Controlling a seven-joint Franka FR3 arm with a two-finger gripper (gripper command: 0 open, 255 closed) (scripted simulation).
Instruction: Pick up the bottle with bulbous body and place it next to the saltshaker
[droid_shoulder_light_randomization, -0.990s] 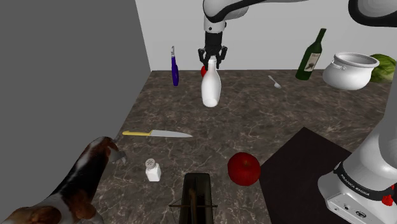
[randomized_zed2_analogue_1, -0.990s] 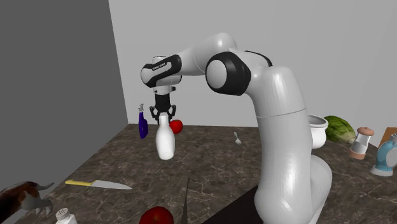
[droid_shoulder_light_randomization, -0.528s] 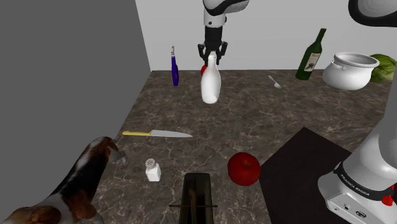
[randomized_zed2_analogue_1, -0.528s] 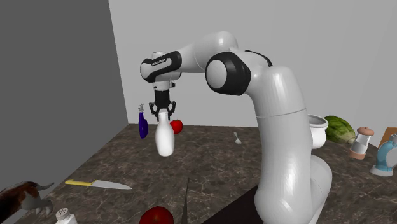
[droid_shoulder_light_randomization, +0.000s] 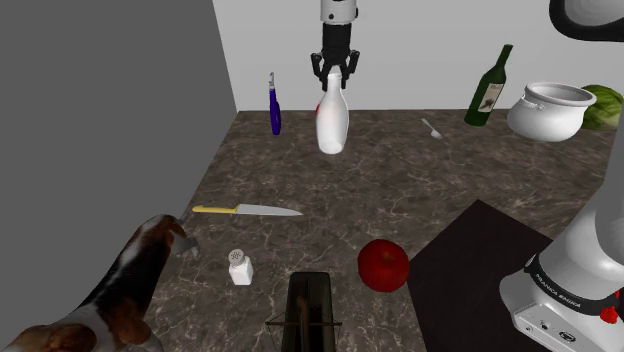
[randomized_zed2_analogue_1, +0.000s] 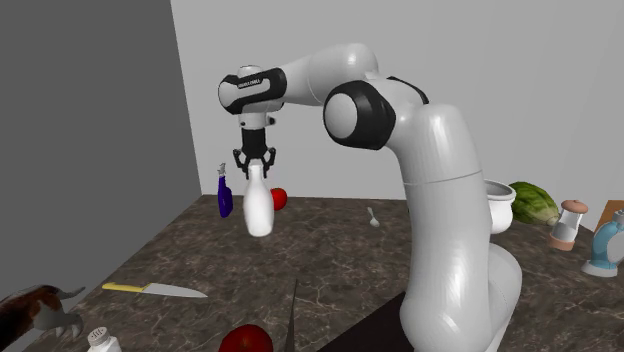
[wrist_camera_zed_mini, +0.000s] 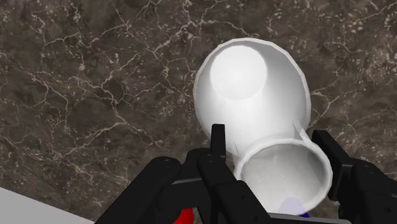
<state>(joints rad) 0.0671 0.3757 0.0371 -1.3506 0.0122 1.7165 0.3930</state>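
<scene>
The gripper (droid_shoulder_light_randomization: 333, 72) clamps its fingers on the neck of the white bottle (droid_shoulder_light_randomization: 332, 125), so the round body hangs straight down, clear of the counter (droid_shoulder_light_randomization: 420, 190), likely for carrying. In the shoulder view the saltshaker (droid_shoulder_light_randomization: 240, 267) stands well apart, at seven o'clock from it. Count: one white bottle, one green bottle (droid_shoulder_light_randomization: 489, 88), one saltshaker, one knife (droid_shoulder_light_randomization: 248, 210), one spoon (droid_shoulder_light_randomization: 431, 128).

Even, shadowless light; crisp flat renders.
</scene>
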